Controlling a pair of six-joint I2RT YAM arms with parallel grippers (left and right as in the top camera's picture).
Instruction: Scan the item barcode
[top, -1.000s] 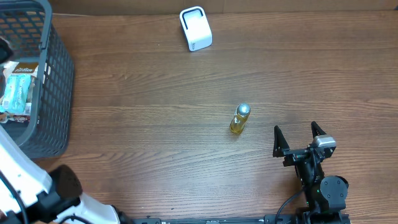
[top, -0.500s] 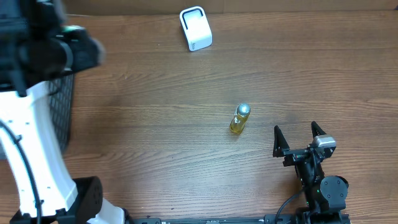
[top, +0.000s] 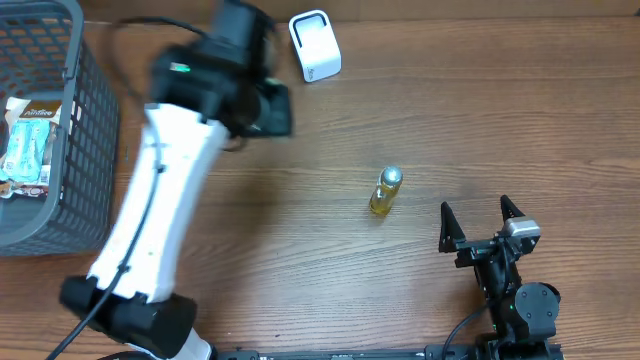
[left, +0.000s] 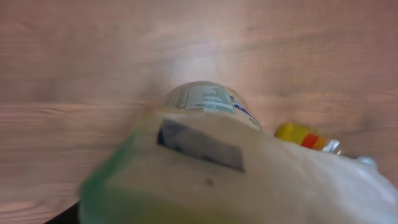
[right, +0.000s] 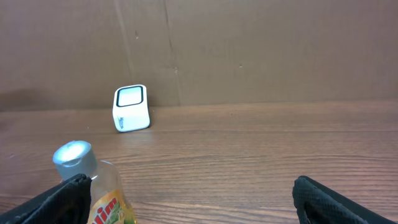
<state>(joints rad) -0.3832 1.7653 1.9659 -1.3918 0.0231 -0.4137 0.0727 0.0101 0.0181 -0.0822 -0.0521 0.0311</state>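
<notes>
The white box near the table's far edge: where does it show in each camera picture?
Overhead: white scanner box, top centre, near the far edge.
Left wrist: not in it.
Right wrist: box left of centre, before the brown wall.
Shared landmark: silver-capped yellow bottle, overhead and right wrist.

COUNT | robot arms (top: 150, 220): 2 | bagged item (left: 205, 168): 1, filling the left wrist view (blurred) | yellow-liquid bottle (top: 385, 192): 1, just left of the right gripper (top: 476, 225) | white scanner (top: 314, 46): 1, well ahead of it | grey mesh basket (top: 98, 120): 1 | packets (top: 28, 150) inside: 2 seen
</notes>
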